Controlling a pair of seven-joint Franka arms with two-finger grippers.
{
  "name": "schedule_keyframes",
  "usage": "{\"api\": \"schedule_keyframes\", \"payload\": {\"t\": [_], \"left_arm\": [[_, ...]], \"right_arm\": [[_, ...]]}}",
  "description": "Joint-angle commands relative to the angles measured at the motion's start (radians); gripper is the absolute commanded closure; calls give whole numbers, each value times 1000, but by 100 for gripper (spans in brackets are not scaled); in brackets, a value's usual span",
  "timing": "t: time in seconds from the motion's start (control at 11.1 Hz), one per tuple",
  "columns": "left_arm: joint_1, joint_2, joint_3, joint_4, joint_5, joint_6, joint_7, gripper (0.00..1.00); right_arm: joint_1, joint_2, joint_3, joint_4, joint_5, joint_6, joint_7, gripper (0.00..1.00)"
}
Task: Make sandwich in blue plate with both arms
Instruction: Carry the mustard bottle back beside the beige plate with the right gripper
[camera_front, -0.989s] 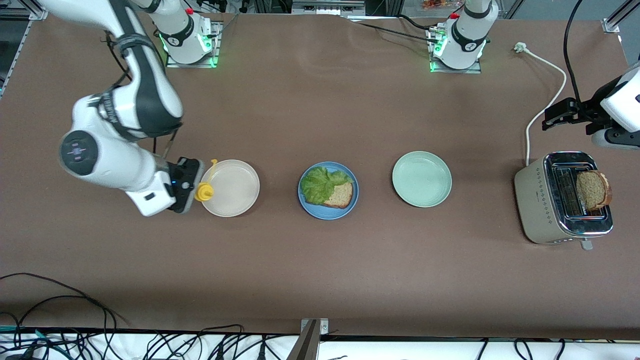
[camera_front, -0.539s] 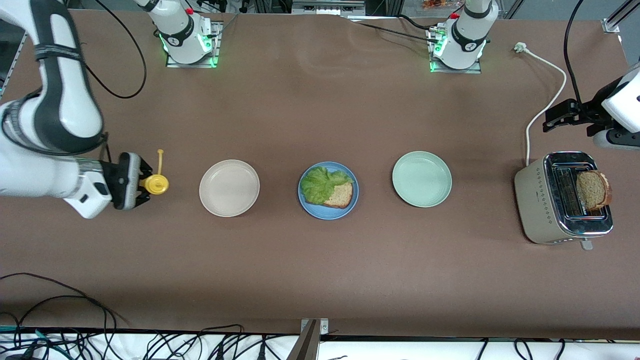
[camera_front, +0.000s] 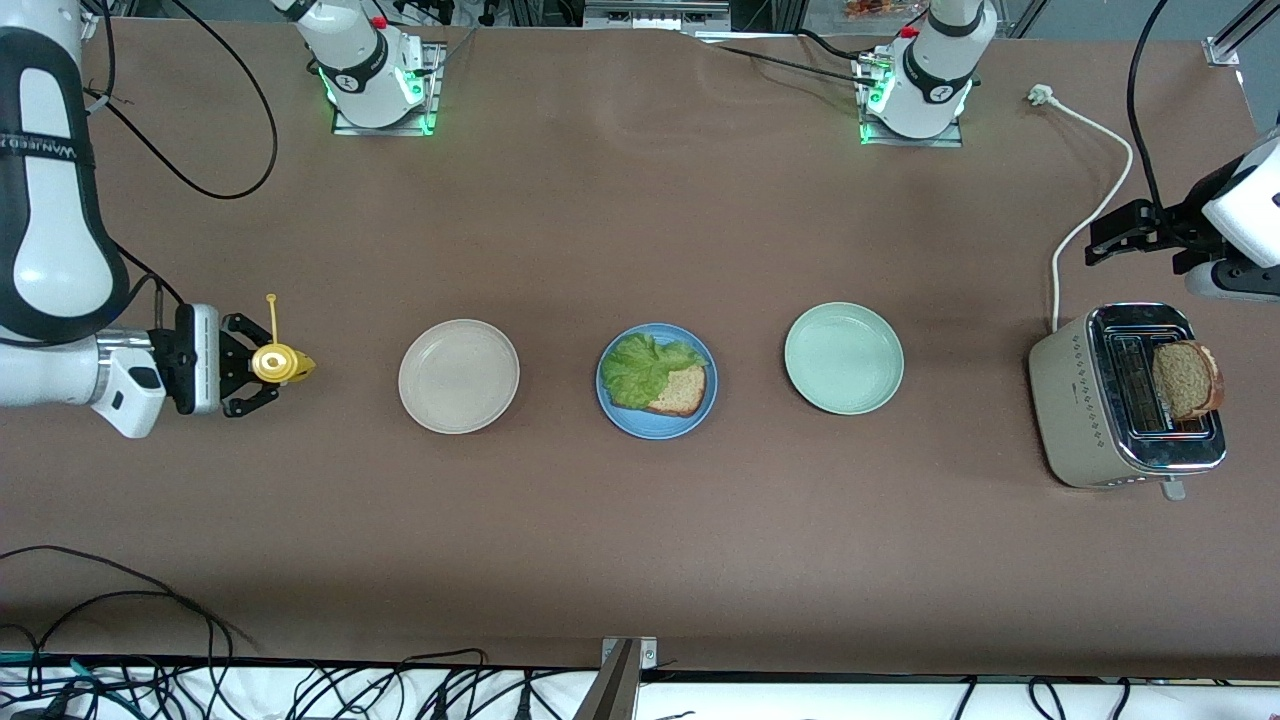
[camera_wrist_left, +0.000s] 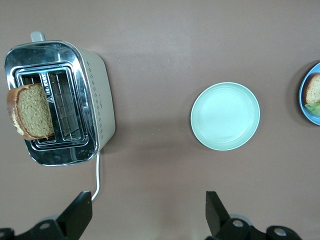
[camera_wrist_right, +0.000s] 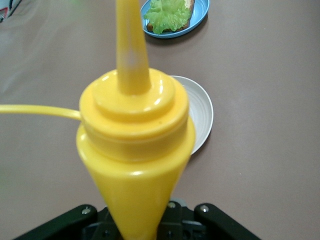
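You have bare brown table (camera_front: 640, 520) along most of the front edge, with black cables over its left part. The toaster (camera_front: 1125, 400) holds a bread slice (camera_front: 1186, 378) at the left arm's end; the blue plate (camera_front: 700, 415) carries bread and lettuce (camera_front: 640, 365) mid-table. The right gripper (camera_front: 250, 363) clamps a yellow squeeze bottle (camera_front: 278, 362) beside the cream plate (camera_front: 458, 376) — the left gripper (camera_wrist_left: 145, 215) hangs wide open, empty, near the toaster.

I am reading only one marking: white capital lettering running along the black band of the right arm (camera_front: 45, 150), up the limb from its gripper (camera_front: 262, 364). It looks like "WANJIEO" or similar, and I am not making out every letter. I am finding nothing legible on the toaster (camera_front: 1125, 395) below the left gripper (camera_front: 1105, 232).
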Motion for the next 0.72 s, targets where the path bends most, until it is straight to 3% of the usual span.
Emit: {"api": "schedule_keyframes", "payload": {"t": [0.0, 0.18, 0.45, 0.54, 0.63], "left_arm": [[0, -3, 0, -3, 8, 12, -5, 0], [0, -3, 0, -3, 5, 12, -6, 0], [-27, -3, 4, 4, 8, 10, -5, 0], [-27, -5, 4, 4, 8, 10, -5, 0], [-27, -6, 4, 4, 10, 10, -5, 0]], "right_arm": [[-64, 73, 24, 34, 75, -28, -113, 100], [-77, 171, 24, 99, 179, -85, -185, 100], [-103, 219, 32, 109, 220, -79, -254, 100], [-127, 252, 48, 112, 220, -76, -292, 100], [-180, 307, 114, 128, 220, -62, -326, 100]]}}
